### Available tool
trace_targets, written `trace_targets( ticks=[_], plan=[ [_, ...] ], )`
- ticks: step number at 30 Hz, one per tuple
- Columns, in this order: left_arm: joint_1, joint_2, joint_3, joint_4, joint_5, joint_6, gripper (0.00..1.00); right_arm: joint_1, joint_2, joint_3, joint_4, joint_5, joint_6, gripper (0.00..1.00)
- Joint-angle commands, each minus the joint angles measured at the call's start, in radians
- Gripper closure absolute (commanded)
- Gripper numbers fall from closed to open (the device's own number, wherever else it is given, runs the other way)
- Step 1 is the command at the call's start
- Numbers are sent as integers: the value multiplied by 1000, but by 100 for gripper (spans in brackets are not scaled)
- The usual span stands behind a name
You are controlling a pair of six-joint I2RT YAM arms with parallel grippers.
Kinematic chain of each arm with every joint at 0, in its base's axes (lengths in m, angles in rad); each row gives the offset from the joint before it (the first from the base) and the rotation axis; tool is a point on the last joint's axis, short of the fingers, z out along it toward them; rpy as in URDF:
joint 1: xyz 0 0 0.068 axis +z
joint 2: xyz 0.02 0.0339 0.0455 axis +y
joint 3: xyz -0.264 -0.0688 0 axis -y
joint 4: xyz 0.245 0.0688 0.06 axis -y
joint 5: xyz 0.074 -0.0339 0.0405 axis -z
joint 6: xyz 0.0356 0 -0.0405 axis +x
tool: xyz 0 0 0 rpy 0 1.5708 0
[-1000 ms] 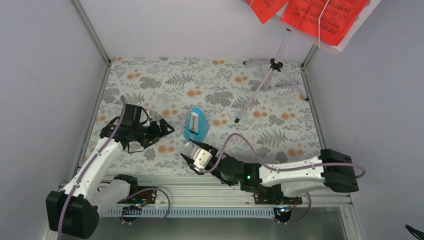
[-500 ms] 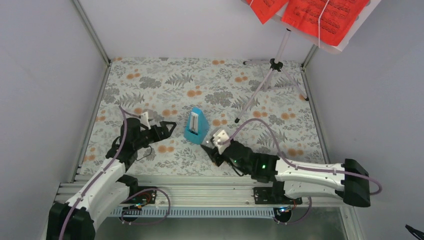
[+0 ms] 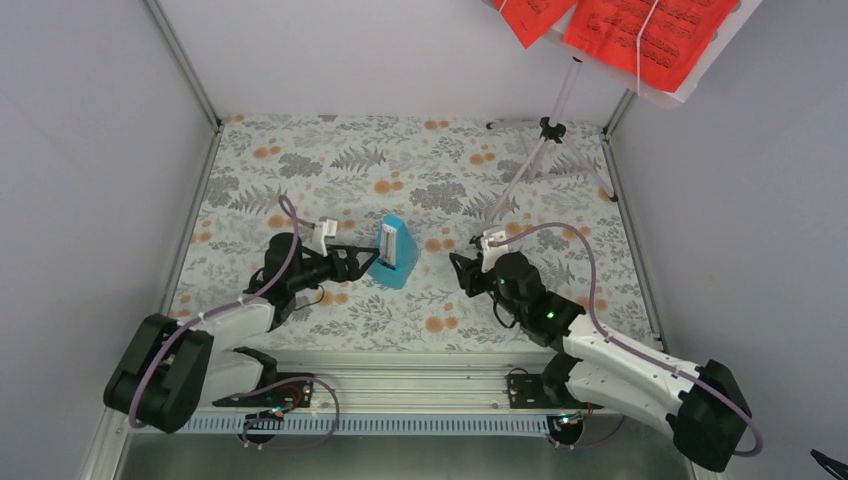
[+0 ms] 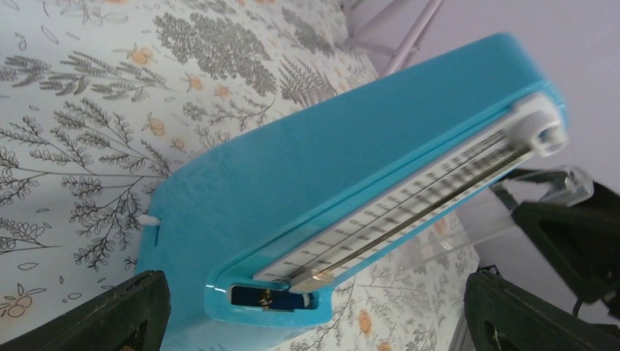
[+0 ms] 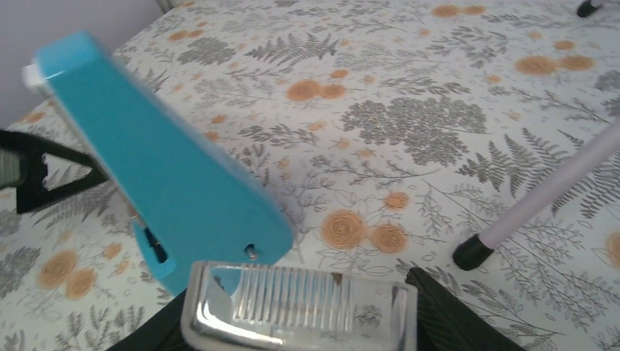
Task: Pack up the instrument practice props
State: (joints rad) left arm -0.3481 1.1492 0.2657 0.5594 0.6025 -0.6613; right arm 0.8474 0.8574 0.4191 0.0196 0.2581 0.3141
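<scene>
From the overhead camera I am seeing the light-blue metronome standing on the floral tablecloth, about mid-table. The left gripper is hovering above the cloth just to its left, jaws spread wide, tips right beside the blue case; I cannot tell from here whether they are touching it. The right gripper is hovering to the metronome's right, apart from it, jaws partly separated and the metronome's clear plastic cover held in them. The lilac tripod music stand is standing in the far right corner, one leg reaching forward near the right gripper. Red sheet-music pages are resting on its desk at the top edge; black notes are showing, but I am not making out any title or words.

Through the left wrist camera, the metronome is filling the frame between the two black fingers, which are sitting far apart in the lower corners, clear of the case. Its white face is carrying a long scale of fine tick marks behind the pendulum rod; I am not reading any figures or brand. The right gripper is showing at the right edge.

Through the right wrist camera, I am looking at the metronome's plain blue side, with its clear ribbed cover held in my own gripper in the foreground. A black-capped stand foot is resting on the cloth to the right.
</scene>
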Motion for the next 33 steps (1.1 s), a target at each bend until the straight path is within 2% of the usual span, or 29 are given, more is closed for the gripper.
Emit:
trace_targets(
  ticks=[1, 7, 21, 26, 31, 33],
  plan=[
    [-12, 77, 29, 119, 28, 76, 0, -98, 13, -19, 88, -120, 36, 55],
    [-42, 161, 57, 91, 23, 141, 0, -178, 35, -16, 140, -192, 45, 55],
    [-111, 271, 60, 159, 29, 156, 0, -213, 3, -25, 144, -209, 57, 55],
    [-217, 278, 65, 180, 4, 128, 0, -218, -1, -18, 121, -202, 41, 55],
    [-345, 344, 76, 297, -19, 39, 0, -219, -20, 9, 57, -171, 21, 55],
    [-364, 351, 77, 327, -38, 20, 0, -219, -35, 16, 26, -161, 20, 55]
  ],
)
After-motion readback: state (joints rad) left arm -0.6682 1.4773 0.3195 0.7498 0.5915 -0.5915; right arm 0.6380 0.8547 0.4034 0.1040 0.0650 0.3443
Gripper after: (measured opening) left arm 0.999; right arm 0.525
